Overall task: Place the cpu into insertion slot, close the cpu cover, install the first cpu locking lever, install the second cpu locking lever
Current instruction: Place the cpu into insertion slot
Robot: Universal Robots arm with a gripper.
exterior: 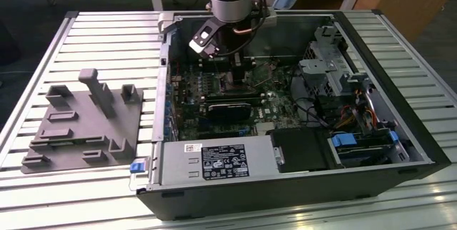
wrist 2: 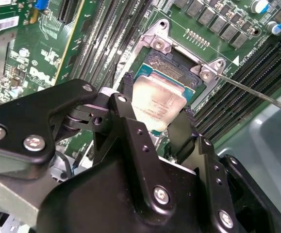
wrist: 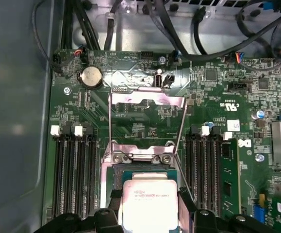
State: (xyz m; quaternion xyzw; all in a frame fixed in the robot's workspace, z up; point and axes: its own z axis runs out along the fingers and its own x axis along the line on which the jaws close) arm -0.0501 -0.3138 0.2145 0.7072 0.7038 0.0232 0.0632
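Down inside the open computer case [exterior: 286,192] on the slatted bench [exterior: 107,32], the gripper [wrist 2: 156,108] has its fingers [wrist 2: 126,92] pinched on opposite edges of the cpu [wrist 2: 155,99]. It holds the chip right over the insertion slot [wrist 2: 172,59] of the green motherboard [wrist: 82,111]. The cpu cover [wrist: 147,100] is flipped open beyond the slot. A thin locking lever [wrist 2: 252,92] juts out unlatched beside it.

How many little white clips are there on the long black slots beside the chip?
4 white clips in the first wrist view: two on the memory slots at one side of the cpu, two at the other side. More may be hidden at the slots' opposite ends.
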